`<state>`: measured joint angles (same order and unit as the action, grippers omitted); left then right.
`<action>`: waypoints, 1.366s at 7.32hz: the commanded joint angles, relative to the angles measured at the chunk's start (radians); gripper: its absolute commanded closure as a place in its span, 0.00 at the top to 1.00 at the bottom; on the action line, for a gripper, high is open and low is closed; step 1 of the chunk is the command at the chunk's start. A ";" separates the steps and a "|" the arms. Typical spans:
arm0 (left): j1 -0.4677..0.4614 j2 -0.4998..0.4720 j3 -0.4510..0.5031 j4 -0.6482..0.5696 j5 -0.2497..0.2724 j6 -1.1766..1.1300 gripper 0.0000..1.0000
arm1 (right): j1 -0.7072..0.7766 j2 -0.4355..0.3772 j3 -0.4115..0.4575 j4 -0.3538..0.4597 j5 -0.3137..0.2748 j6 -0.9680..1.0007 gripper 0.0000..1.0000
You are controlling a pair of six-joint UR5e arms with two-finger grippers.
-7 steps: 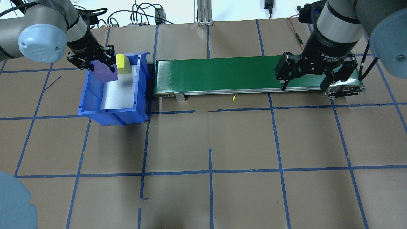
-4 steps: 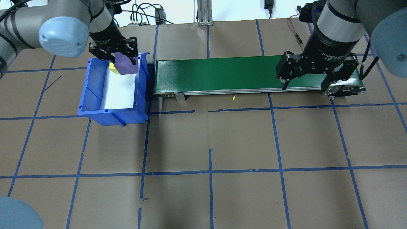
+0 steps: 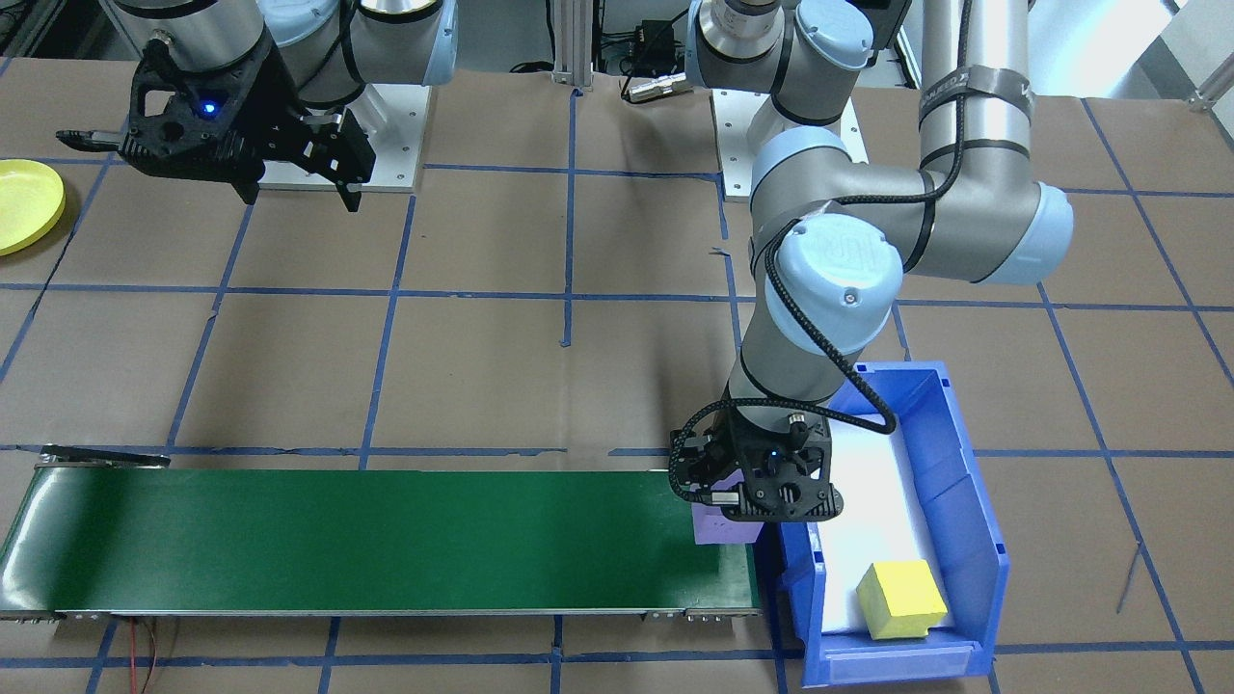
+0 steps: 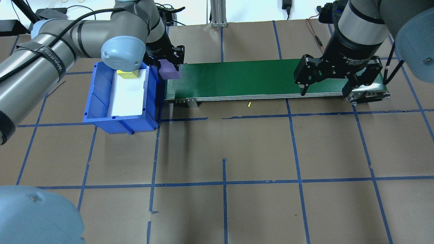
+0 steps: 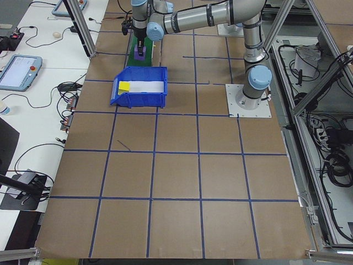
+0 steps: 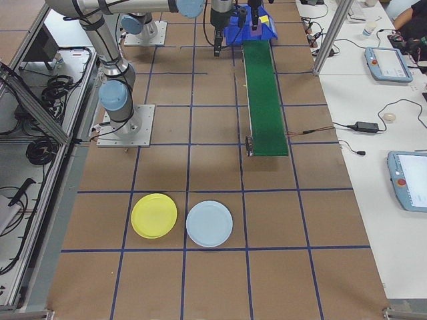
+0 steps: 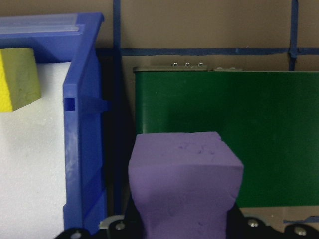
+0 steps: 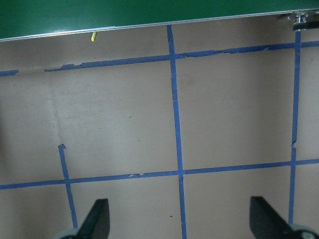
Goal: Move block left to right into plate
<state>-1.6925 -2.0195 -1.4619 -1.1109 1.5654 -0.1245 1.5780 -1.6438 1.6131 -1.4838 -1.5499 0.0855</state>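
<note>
Brown paper with blue tape lines covers the bench [image 4: 237, 149]. A long green belt [image 4: 254, 78] lies across the far side of it. At the belt's left end, touching it or just beside it, stands a blue bin [image 4: 98, 108] with a white floor. A yellow block [image 3: 901, 600] sits in the far end of the bin. Well away from the belt, past its right end, a yellow plate [image 6: 154, 215] lies flat on the bench, just beside a pale blue plate [image 6: 209, 224].

The left pincer [image 4: 168, 64] is clamped on a purple block [image 4: 169, 72]. It holds the block over the left end of the belt, right next to the bin's wall. The block's sides are squeezed in a little in the left wrist view.

The right pincer [image 4: 325, 89] hangs over the bare paper beside the belt's right end with its two fingers [image 8: 95, 219] wide apart and nothing between them.
</note>
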 commanded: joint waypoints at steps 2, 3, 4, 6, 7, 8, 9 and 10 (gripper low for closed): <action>-0.006 -0.070 0.015 0.040 -0.005 -0.010 0.41 | -0.003 0.002 0.004 -0.006 0.001 -0.010 1.00; -0.006 -0.061 0.002 0.055 -0.004 0.002 0.72 | 0.000 0.013 0.011 -0.015 0.013 -0.010 0.99; -0.006 -0.054 -0.011 0.055 -0.005 -0.006 0.79 | 0.000 0.056 0.033 -0.120 0.019 -0.015 1.00; -0.006 -0.018 -0.009 0.054 -0.005 0.003 1.00 | -0.018 0.151 0.027 -0.248 0.027 -0.056 0.96; -0.004 0.034 0.001 0.039 0.001 0.003 1.00 | -0.023 0.213 0.024 -0.333 0.063 -0.059 0.96; 0.032 0.069 0.006 -0.013 0.005 0.003 1.00 | -0.024 0.261 0.019 -0.396 0.076 -0.059 0.96; 0.110 0.082 -0.001 -0.026 -0.005 0.005 1.00 | -0.024 0.319 0.010 -0.458 0.083 -0.052 0.96; 0.160 0.079 0.002 -0.026 -0.021 0.006 1.00 | -0.024 0.396 -0.022 -0.525 0.112 -0.040 0.96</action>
<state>-1.6016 -1.9493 -1.4612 -1.1253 1.5592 -0.1199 1.5546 -1.3387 1.6201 -1.9214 -1.4665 0.0343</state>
